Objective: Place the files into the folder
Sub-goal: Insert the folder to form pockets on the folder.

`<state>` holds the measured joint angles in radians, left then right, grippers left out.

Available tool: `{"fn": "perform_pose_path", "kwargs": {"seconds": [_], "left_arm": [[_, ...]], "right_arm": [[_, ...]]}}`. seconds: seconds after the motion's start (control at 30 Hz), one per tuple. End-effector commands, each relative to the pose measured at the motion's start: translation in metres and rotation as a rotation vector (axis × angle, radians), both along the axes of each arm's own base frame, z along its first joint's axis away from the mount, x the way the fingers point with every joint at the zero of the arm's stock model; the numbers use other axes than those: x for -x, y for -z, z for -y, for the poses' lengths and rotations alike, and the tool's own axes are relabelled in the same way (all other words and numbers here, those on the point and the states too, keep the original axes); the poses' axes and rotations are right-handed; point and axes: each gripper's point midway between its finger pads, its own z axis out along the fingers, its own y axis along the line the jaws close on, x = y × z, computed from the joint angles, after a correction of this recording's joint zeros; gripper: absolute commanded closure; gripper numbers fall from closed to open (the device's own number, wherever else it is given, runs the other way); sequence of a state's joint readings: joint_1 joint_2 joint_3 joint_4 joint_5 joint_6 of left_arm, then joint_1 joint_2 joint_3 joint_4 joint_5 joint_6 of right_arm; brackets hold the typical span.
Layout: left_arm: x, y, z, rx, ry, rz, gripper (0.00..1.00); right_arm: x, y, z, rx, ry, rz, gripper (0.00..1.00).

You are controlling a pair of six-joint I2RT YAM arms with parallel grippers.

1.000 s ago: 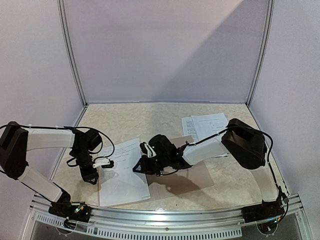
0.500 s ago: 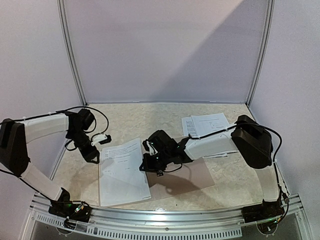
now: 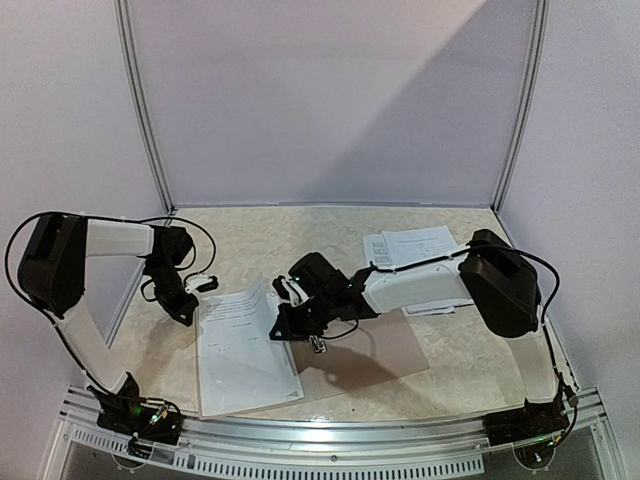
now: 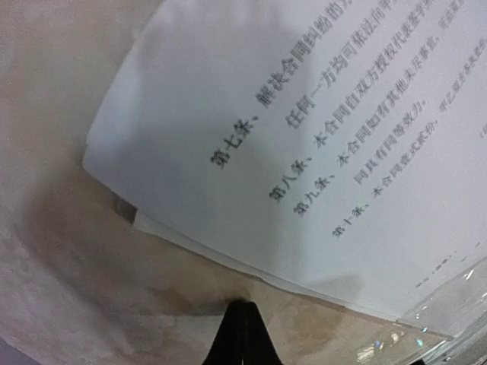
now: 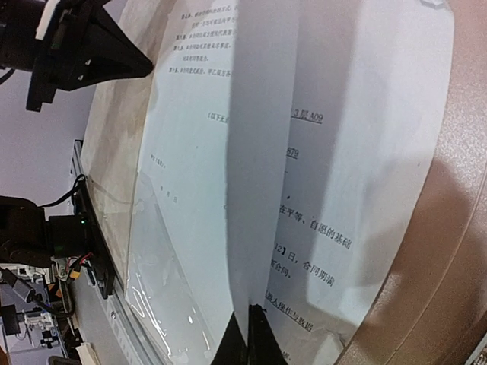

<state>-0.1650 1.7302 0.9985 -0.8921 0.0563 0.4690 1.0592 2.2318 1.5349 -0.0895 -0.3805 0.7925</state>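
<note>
Right fingers (image 5: 256, 347) tight on files (image 3: 240, 350), perhaps partly atop folder (image 3: 400, 345).

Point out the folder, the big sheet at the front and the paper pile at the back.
folder (image 3: 400, 345), top view, bare cover right of the shadow.
sheet (image 3: 240, 355), top view, middle of the page.
paper pile (image 3: 420, 245), top view, top page.

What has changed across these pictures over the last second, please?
The left fingers moved away to the top sheet's far left corner and shut, empty. The right fingers closed on the sheet's right edge, buckling it upward. The folder and far pile stayed put.
</note>
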Motion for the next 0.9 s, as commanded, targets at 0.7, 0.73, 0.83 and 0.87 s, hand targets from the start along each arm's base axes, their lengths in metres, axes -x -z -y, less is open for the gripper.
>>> {"fn": "perform_pose_path", "kwargs": {"seconds": [0.7,0.73,0.83,0.87], "left_arm": [[-0.012,0.018,-0.001,0.001,-0.013,0.004,1.0],[-0.013,0.018,-0.001,0.003,-0.014,0.005,1.0],[-0.014,0.02,0.0,0.009,-0.014,0.002,1.0],[-0.014,0.021,0.001,0.011,-0.014,-0.001,1.0]], "right_arm": [[-0.025,0.002,0.012,0.103,0.037,0.054,0.88],[-0.023,0.009,0.01,0.102,0.031,0.038,0.9],[-0.019,0.02,0.006,0.083,0.016,-0.002,0.97],[-0.017,0.021,0.005,0.074,0.01,-0.014,0.99]]}}
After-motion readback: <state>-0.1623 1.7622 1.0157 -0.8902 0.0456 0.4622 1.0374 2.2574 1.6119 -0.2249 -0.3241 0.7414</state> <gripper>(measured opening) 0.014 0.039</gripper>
